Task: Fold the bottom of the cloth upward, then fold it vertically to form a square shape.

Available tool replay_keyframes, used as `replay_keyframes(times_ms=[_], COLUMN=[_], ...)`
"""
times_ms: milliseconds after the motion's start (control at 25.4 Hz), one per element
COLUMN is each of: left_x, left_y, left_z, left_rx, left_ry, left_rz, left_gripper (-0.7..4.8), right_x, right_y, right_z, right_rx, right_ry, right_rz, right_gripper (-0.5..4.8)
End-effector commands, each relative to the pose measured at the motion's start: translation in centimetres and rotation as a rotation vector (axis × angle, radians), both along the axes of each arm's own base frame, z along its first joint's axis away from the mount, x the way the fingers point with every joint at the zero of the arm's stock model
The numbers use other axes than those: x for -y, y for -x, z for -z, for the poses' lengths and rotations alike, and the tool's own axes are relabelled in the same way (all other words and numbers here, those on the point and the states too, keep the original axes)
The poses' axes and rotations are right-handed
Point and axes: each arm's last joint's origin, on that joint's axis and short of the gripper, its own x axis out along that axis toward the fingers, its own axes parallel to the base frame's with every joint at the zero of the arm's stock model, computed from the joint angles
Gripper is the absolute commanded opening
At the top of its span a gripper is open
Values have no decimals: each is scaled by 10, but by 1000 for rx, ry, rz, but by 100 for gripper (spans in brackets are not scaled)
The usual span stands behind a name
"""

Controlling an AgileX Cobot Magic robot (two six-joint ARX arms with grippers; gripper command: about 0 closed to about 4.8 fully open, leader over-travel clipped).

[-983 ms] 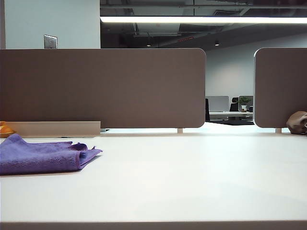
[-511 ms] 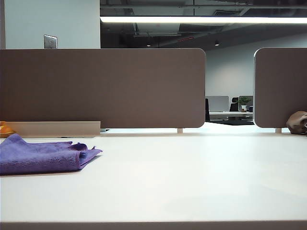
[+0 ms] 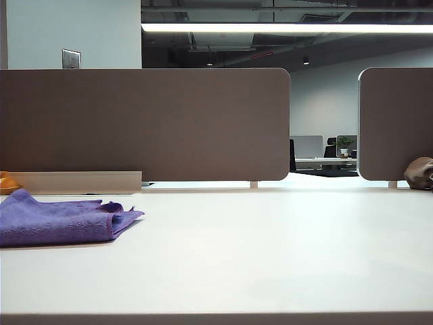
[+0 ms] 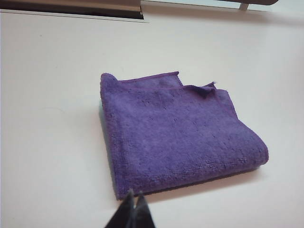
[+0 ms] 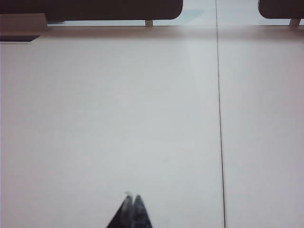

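We saw no change from before: the folded purple microfiber cloth [image 4: 180,133] lay on the white bench [image 3: 270,250], just beyond the clenched left hand [image 4: 134,194]; the right hand [image 5: 132,197], also clenched, hung over bare bench.

Neither arm shows from across the table. The left gripper [image 4: 133,195] hangs with its two dark fingertips pressed together, holding nothing, poised just short of the cloth's [image 4: 180,133] near edge. The right gripper [image 5: 132,198] is likewise pinched closed and empty, well apart from the cloth.
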Motion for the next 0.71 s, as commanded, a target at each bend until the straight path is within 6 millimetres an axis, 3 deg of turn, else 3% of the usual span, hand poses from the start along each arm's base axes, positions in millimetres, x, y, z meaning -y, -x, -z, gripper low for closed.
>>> replay_keyframes(times_ms=[39,708], left_x=[0,-3], left_y=[0,1], left_z=[-2,-8], left_rx=[17,105], left_ry=[-2,-53], left_rz=[1,-75], left_gripper=[-5,-5], right_x=[0,0], right_y=[0,0], right_z=[2,2], right_rx=[-1,-2], right_ry=[0,0], right_rz=[5,4], right_gripper=[0,0])
